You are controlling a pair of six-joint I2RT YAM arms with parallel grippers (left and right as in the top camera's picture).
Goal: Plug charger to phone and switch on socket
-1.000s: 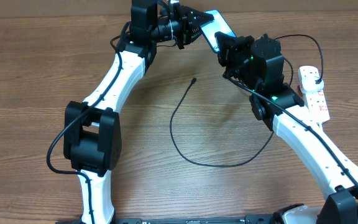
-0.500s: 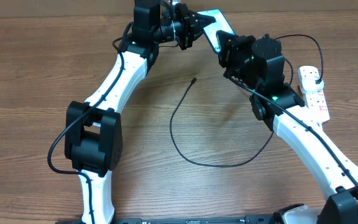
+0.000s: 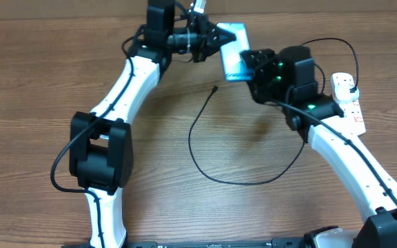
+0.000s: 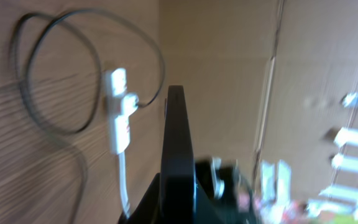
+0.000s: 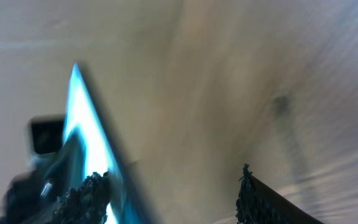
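Two hands now meet at the phone (image 3: 233, 49), far side of the counter (image 3: 33, 83). Vs. a sec ago the phone has swung round: it was angled off to the right, now it sits squarer, screen up, btwn the two hands. The left hand (image 3: 211, 40) has moved toward the near side w/ it; the right hand (image 3: 252, 65) has moved the same way to meet its near end.

Left hand: clamped on the phone. The left wrist view shows the phone (image 4: 178, 143) edge-on, rising straight from btwn the fingers, held off the counter. Right hand: fingers (image 5: 260, 199) spread apart, phone (image 5: 86, 134) bright at one side, not gripped as far as the blur lets me tell.

Charger (image 3: 189, 143) hasn't budged: loose loop on the counter, connector tip (image 3: 215, 88) lying free, near the phone but apart from it. Other end runs to the socket (image 3: 350, 110) at the right edge; switch state too small to tell.

Meaning: phone looks repositioned so its port end is reachable; prob. next the free right hand goes for the tip. Plugging in and switching not yet done.
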